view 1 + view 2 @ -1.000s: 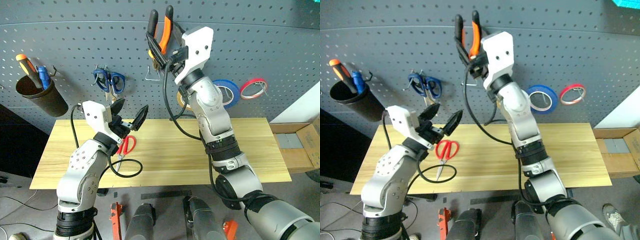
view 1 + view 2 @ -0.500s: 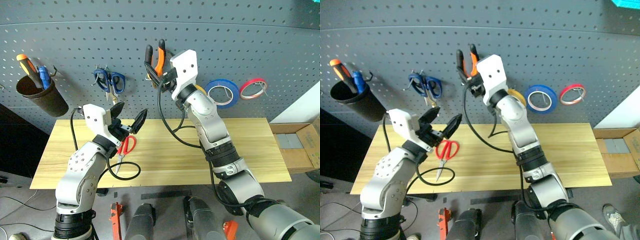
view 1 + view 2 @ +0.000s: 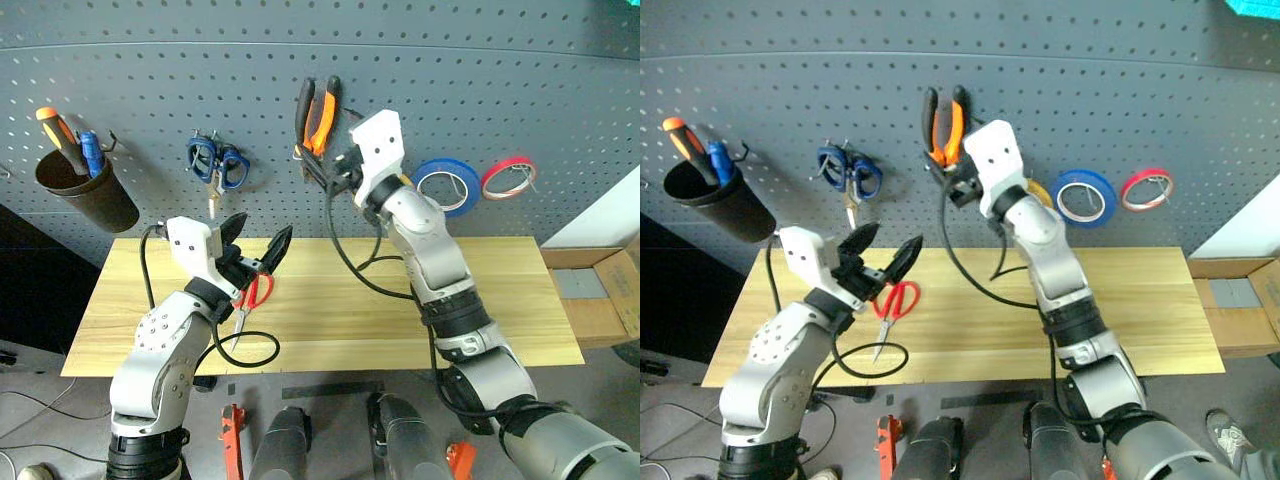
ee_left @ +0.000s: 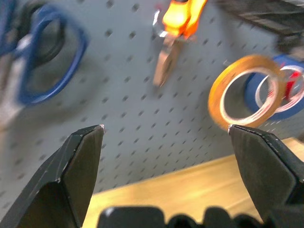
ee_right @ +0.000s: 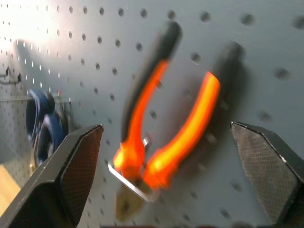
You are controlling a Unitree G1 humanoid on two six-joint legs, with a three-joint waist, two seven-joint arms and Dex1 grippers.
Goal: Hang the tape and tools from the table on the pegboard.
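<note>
The right gripper [image 5: 166, 137] has let go of the pliers [image 3: 316, 112], now hanging on the pegboard [image 3: 500, 80].

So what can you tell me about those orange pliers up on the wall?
The pliers hang on the dark grey pegboard, handles up and metal nose down, caught on a small metal hook where the handles meet. The handles look rubbery, orange on the inner faces and black outside and at the tips, and they spread slightly apart. The right tool sits just below and beside them, open and not gripping them. Blue scissors hang further along the board.
</note>
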